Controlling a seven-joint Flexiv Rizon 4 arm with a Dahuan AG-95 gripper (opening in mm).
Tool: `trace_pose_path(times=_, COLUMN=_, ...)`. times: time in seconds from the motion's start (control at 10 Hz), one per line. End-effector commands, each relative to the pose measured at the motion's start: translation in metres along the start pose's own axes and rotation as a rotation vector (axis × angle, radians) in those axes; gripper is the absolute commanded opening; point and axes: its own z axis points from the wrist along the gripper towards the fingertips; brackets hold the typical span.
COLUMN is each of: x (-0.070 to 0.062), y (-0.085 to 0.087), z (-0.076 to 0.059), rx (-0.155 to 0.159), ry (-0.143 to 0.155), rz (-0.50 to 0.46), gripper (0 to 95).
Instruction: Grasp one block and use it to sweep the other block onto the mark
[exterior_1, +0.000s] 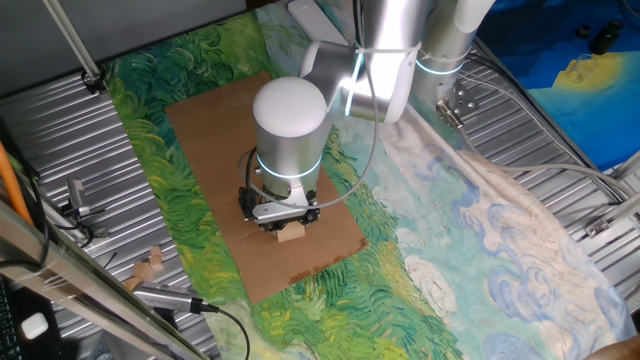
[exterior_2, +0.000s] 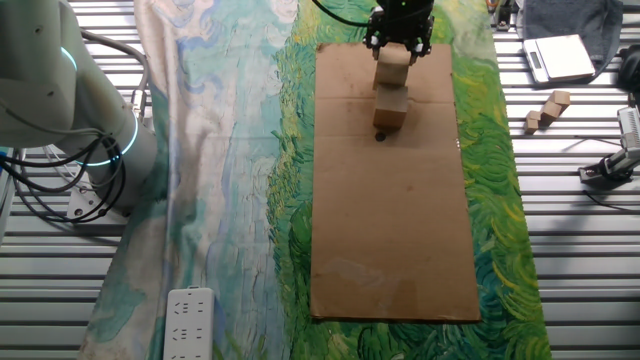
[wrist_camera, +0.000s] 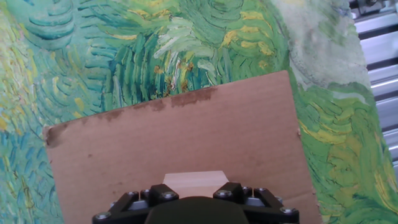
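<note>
The fingers (exterior_2: 398, 45) are pinching 1 block (exterior_2: 393, 66). The other block (exterior_2: 391, 105) lies on the cardboard, on the side away from the fingers, and the mark (exterior_2: 379, 135) sits just beyond, slightly off line.

A ribbed metal table (exterior_2: 580, 260) carries a painted cloth (exterior_2: 230, 150), with cardboard sheet (exterior_2: 390, 220) on top.

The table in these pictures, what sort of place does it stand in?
Probably a robotics lab bench: a ribbed metal table draped with a painted-pattern cloth, a brown cardboard sheet as work surface, a white power strip and loose cables.
</note>
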Motion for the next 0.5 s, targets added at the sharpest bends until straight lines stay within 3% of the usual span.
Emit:
trace_pose_path(times=0.1, x=0.000, y=-0.001, z=0.001, rx=0.006, ry=-0.010, rz=0.006, gripper=0.0)
trace_pose_path(times=0.5, x=-0.001, y=-0.001, z=0.014, rx=0.022, ry=-0.016, rz=0.000, gripper=0.0)
